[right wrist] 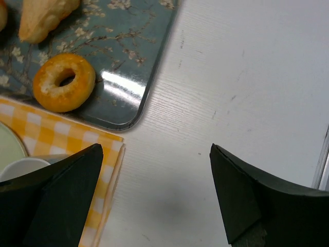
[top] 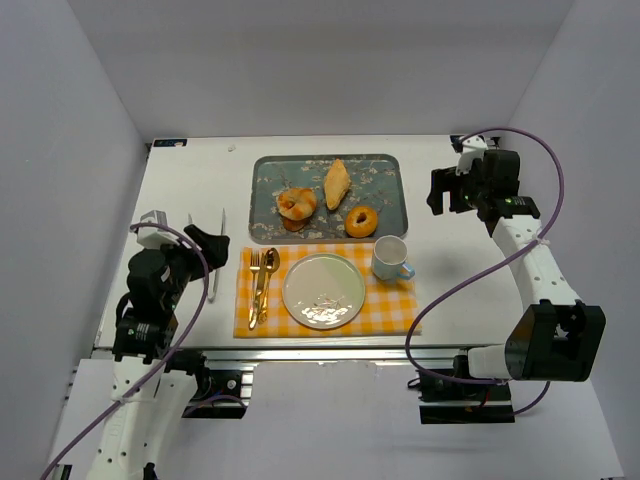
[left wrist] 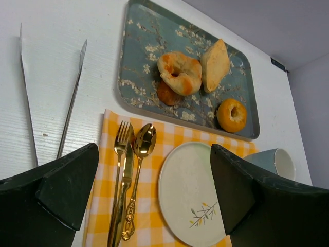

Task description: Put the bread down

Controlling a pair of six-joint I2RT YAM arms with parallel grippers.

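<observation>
The white table (top: 450,290) is the biggest thing. The left gripper (left wrist: 154,152) is at 9 o'clock on it and the right gripper (right wrist: 156,149) at 2 o'clock. Both have their fingers wide apart and hold nothing. A blue flowery tray (top: 270,185) sits at 12 o'clock from the plate (top: 323,290). The plate is on a yellow checked mat (top: 390,305). All the bread is on the tray: a twisty bun (top: 296,204), a long roll (top: 337,184) and a ring bread (top: 361,221). A cup (top: 389,258) stands at 2 o'clock from the plate.
</observation>
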